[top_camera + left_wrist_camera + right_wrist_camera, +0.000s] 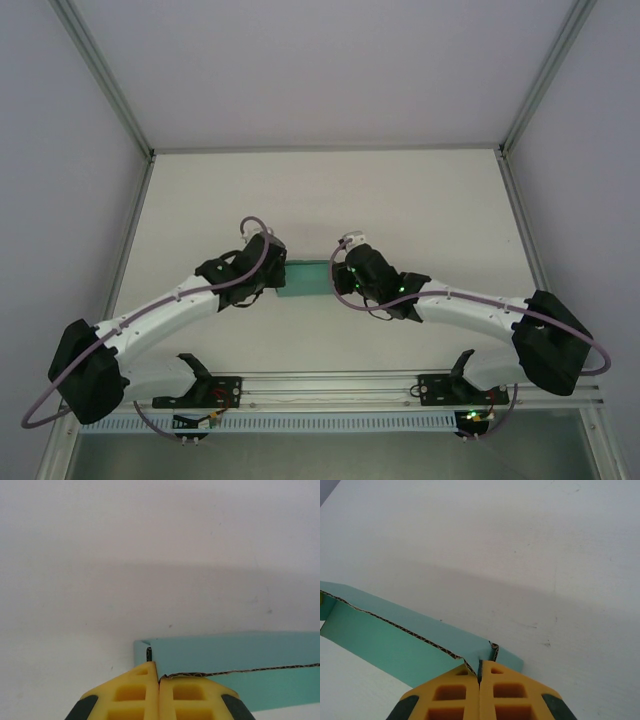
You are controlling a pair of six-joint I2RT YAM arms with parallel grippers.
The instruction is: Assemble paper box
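Here, a teal-green thin corrugated-card paper box [308,278] [235,655] [395,645], raw edge showing, is held above mid-worktop [400,200]. Left pincer [275,272] [159,680] is clenched on its left end, right pincer [338,276] [480,667] on its right corner; both arms reach inward.

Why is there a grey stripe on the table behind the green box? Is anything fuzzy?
Left wrist view: the stripe is a soft shadow on the table just beyond the box, and the box's card edge looks sharp. Right wrist view: a similar soft shadow slants across the table past the box. Top view: even light, no glare.
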